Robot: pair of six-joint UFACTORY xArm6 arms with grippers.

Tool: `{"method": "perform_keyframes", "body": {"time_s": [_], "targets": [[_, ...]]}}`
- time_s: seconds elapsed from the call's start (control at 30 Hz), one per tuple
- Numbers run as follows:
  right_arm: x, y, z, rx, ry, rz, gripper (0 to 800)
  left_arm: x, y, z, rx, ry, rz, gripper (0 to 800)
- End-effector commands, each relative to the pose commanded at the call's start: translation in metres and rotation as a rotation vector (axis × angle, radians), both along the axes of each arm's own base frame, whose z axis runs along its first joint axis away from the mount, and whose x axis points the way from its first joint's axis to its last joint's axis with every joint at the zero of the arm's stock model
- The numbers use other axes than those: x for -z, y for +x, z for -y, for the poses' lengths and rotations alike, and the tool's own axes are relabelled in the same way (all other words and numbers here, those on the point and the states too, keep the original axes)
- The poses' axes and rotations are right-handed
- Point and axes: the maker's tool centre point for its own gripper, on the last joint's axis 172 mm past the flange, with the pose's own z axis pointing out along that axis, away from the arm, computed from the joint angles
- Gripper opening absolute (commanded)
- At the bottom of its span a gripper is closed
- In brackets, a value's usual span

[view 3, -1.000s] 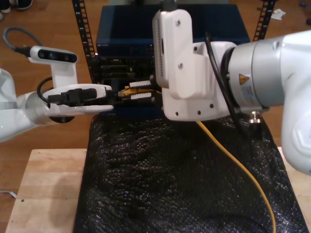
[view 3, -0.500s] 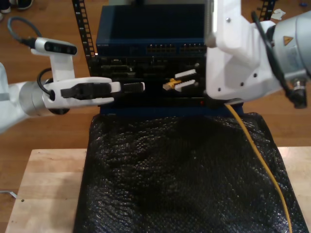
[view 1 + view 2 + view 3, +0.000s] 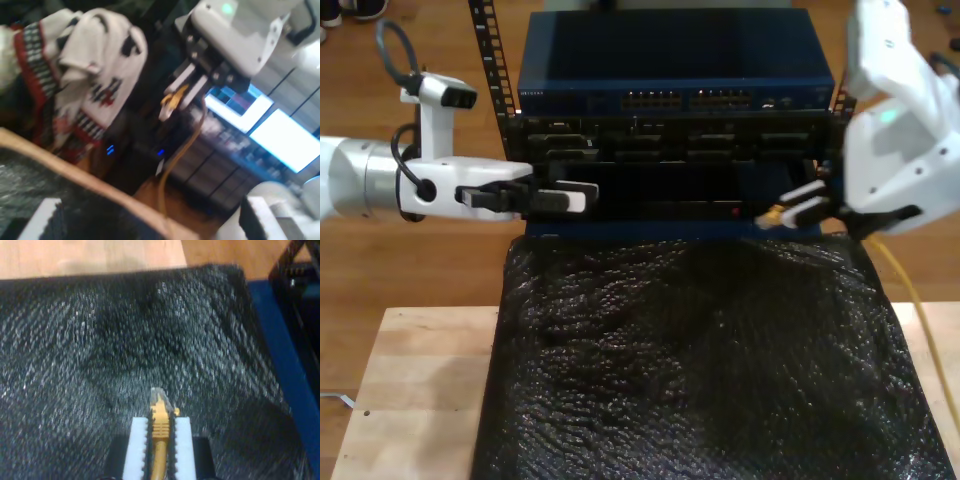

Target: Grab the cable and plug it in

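Note:
The cable (image 3: 912, 295) is thin and yellow. It trails down the exterior view's right side beside the black mat. My second gripper (image 3: 798, 208) is shut on its end, with the clear plug (image 3: 773, 216) poking out past the white fingers, in front of the rack's lower right corner in the exterior view. The second wrist view shows the plug (image 3: 159, 401) clamped between the ribbed white pads (image 3: 138, 445) above the mat. My first gripper (image 3: 568, 197) hovers open at the exterior view's left, before the rack. Its wrist view looks across at my second gripper (image 3: 181, 96) and the hanging cable (image 3: 186, 142).
A blue rack of network switches (image 3: 670, 100) with rows of ports stands behind the table. A black bubble-wrap mat (image 3: 700, 360) covers most of the wooden table (image 3: 420, 380). Perforated rack rails (image 3: 490, 60) rise beside the switches.
My second gripper has carried the cable end away from the rack's middle to the exterior view's right and slightly lower. My first gripper has let go of the plug and drawn back to that view's left.

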Motion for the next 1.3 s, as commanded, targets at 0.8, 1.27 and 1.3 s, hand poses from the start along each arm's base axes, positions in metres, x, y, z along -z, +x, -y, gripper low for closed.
{"method": "perform_keyframes", "body": {"time_s": [0.8,1.27,1.3], "targets": [[0.079,0.008,0.071,0.066,-0.324,-0.193,1,0.073,-0.058,-0.137,0.237,0.729,0.204,800],[0.089,0.008,0.075,0.061,-0.341,-0.216,1,0.117,-0.151,-0.266,0.423,0.800,0.328,800],[0.090,0.008,0.074,0.059,-0.341,-0.217,1,0.122,-0.161,-0.273,0.436,0.790,0.336,800]]}}
